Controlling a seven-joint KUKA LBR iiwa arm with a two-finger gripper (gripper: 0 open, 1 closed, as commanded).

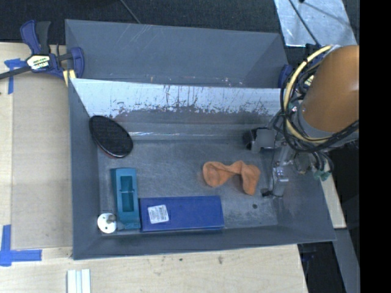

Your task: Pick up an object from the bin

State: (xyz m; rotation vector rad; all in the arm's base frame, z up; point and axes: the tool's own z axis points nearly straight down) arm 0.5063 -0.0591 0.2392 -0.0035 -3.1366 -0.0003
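Observation:
My gripper (269, 192) hangs low at the right side of the bin, its fingertips close to the floor. Just left of it lies a crumpled tan-orange rubbery thing (231, 174), limp and folded, its right end almost touching the fingers. Nothing shows between the fingers. A blue rectangular box with a white label (181, 213) lies along the front of the bin, well left of the gripper.
A teal blue open-topped holder (126, 197) stands beside the box at the front left, with a small white round cap (107, 223) at its corner. A black oval brush-like thing (110, 136) lies at the back left. The arm's orange cover and cables hang over the right rim.

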